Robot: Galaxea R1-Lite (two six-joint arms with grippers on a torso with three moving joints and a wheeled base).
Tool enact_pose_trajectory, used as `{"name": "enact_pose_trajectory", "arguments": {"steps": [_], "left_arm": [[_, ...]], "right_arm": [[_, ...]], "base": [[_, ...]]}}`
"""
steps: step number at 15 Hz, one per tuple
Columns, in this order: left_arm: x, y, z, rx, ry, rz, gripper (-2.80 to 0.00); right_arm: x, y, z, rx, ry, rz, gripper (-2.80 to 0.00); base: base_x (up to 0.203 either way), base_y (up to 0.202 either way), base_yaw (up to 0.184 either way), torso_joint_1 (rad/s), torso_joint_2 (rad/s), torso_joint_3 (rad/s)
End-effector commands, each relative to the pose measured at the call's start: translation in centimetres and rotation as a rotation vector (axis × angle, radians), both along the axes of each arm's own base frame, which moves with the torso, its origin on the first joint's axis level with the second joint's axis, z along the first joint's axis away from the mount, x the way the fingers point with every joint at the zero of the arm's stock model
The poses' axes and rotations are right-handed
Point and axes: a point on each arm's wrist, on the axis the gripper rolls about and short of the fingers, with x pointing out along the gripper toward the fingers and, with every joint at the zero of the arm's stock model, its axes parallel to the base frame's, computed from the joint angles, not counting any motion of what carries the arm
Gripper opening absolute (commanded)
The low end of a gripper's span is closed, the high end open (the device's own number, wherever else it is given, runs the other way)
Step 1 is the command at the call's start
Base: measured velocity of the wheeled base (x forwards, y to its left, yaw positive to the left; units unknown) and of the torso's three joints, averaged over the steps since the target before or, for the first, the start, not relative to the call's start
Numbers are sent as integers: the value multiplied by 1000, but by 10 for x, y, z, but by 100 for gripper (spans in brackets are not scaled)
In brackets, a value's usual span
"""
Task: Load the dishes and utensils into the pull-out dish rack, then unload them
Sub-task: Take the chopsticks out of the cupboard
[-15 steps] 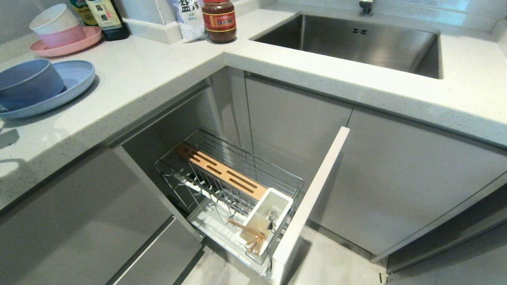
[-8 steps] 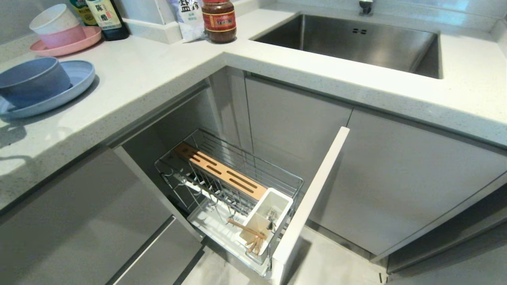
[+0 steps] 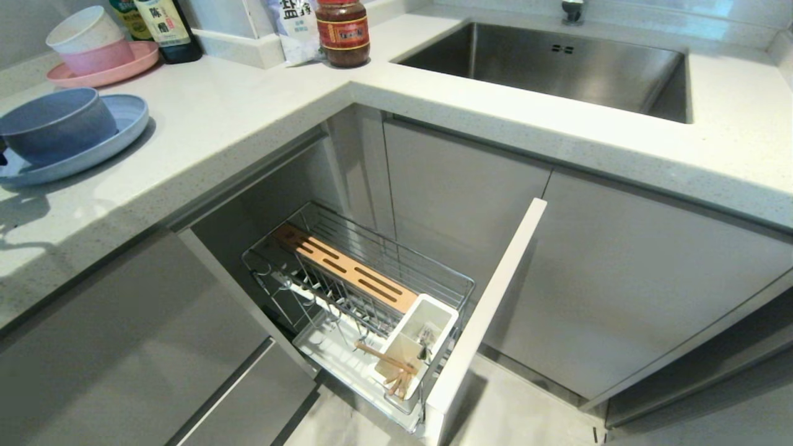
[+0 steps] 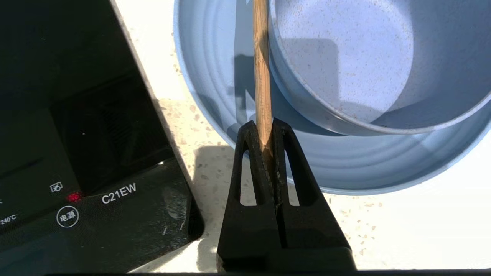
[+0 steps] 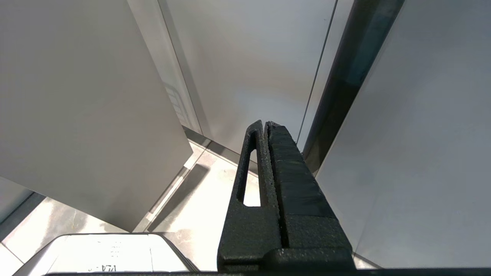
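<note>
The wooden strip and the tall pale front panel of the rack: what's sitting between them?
A white utensil cup with chopsticks poking out, seen in the head view.

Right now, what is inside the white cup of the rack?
In the white cup stand wooden chopsticks, leaning out over its rim, and some metal utensils. The cup's wall covers their lower ends, so I cannot tell the metal pieces apart.
</note>
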Motion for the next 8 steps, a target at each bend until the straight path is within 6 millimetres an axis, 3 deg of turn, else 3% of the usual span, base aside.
{"name": "enact_pose_trajectory", "arguments": {"steps": [1,8], "left_arm": [[0,0,-1,-3,4,1,-280],[1,0,-1,-2,5,0,-280]], "right_arm": [[0,0,-1,-2,-3,0,-280],[0,0,-1,0,-3,0,-280]], "base": [[0,0,0,0,0,0],[0,0,0,0,0,0]]}}
